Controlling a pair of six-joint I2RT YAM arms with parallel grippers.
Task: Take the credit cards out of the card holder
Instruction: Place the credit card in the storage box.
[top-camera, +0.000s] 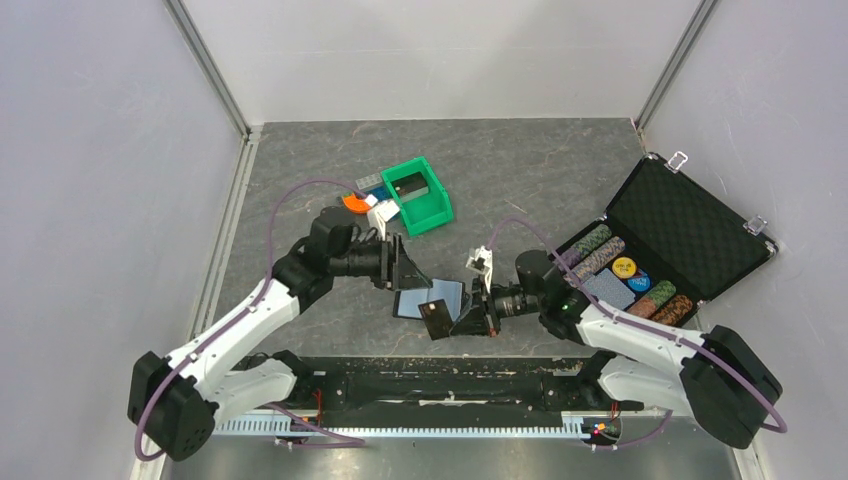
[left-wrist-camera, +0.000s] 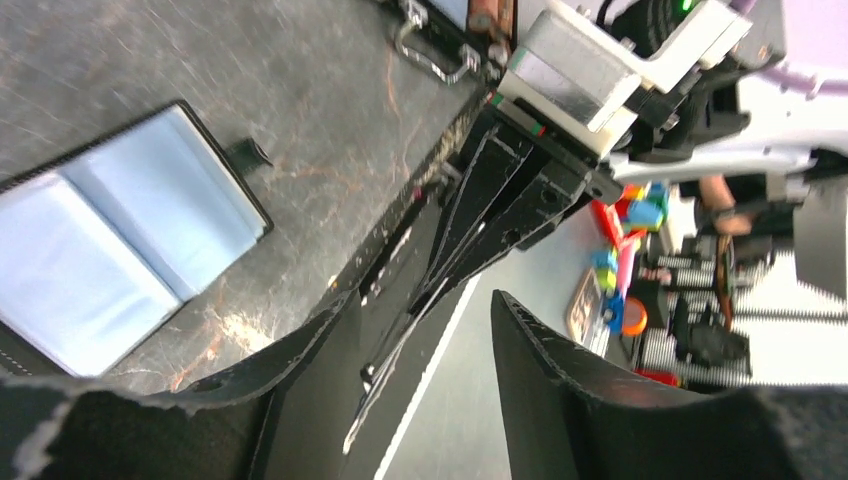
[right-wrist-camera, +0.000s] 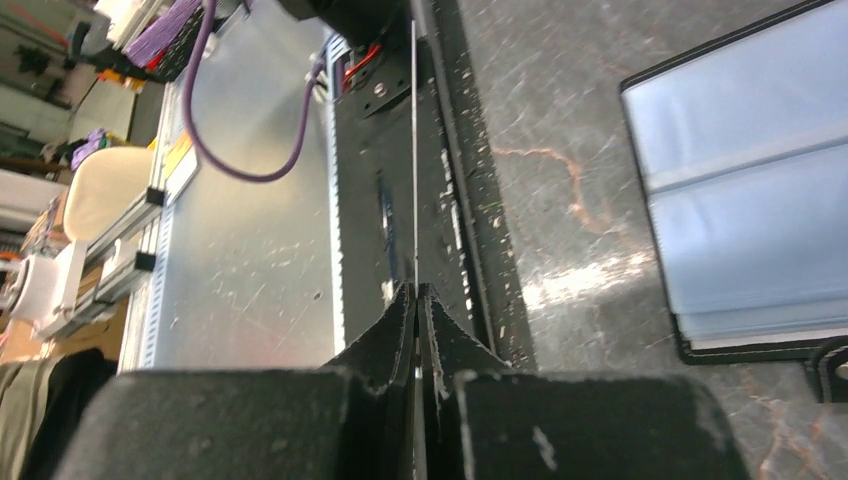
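The card holder (top-camera: 432, 297) lies open on the table, its blue-grey faces up, also seen in the left wrist view (left-wrist-camera: 110, 240) and the right wrist view (right-wrist-camera: 740, 180). A black credit card (top-camera: 435, 319) is held well above the table in front of it by my right gripper (top-camera: 455, 322), shut on the card's edge. In the right wrist view the card (right-wrist-camera: 414, 150) shows edge-on, sticking out of the closed right gripper (right-wrist-camera: 416, 292). My left gripper (top-camera: 405, 268) hangs over the holder's far side. Its jaws (left-wrist-camera: 420, 345) stand open, and the card (left-wrist-camera: 395, 320) shows edge-on beyond the gap.
A green bin (top-camera: 418, 195) with coloured blocks (top-camera: 362, 200) beside it stands behind the left arm. An open black foam-lined case (top-camera: 690, 225) with poker chips (top-camera: 620, 270) sits at the right. A black rail (top-camera: 440, 375) runs along the near edge.
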